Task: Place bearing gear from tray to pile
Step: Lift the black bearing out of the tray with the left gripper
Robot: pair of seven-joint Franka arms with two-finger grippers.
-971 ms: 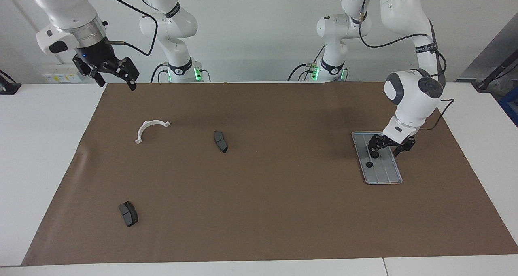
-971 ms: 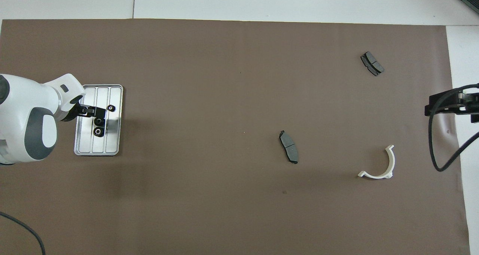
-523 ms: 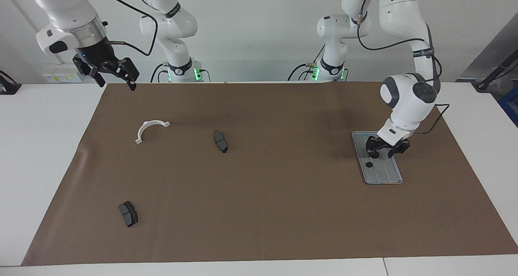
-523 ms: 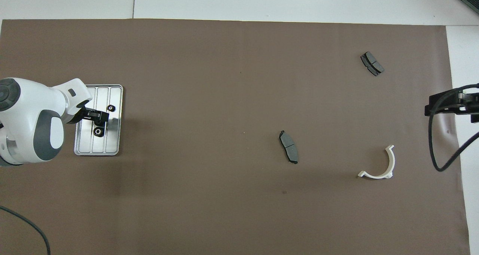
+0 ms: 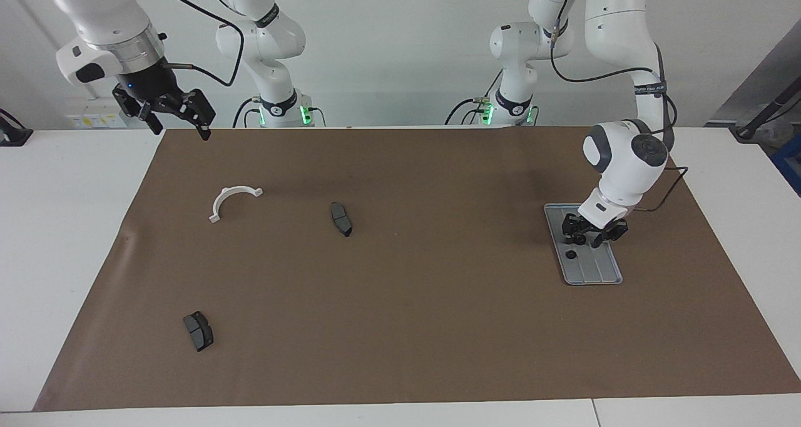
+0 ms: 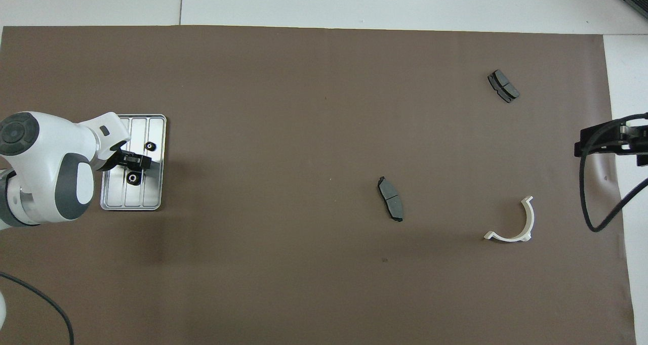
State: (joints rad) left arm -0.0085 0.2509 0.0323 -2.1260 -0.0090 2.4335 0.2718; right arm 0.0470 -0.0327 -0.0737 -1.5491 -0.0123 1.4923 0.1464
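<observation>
The left gripper [image 5: 591, 235] is closing but not yet closed on anything: its black tips sit low over the tray [image 5: 602, 274], at the end nearer the robots. That low, downward-pointing pose suits a pick, so I judge the step in hand to be the grasp of a bearing gear, with no carry begun. One bearing gear [image 5: 571, 253] lies loose in the tray, farther from the robots than the gripper. The overhead view shows a second gear [image 6: 133, 178] in the tray, just beside the gripper tips on the robots' side. That view gives the ridged lanes and both gears' pale centres plainly, but nothing of height. The facing view shows how close the gripper is to the tray floor, while there its dark links blend with whatever lies under them. The pile is well apart from the tray, toward the right arm's end: a white bracket [image 5: 233, 199], one brake pad [image 5: 341, 218] and another brake pad [image 5: 198, 330], all on the brown mat [image 5: 400, 352], with no gear among them yet. The right gripper [image 5: 179, 125] waits up high with jaws spread and empty.
</observation>
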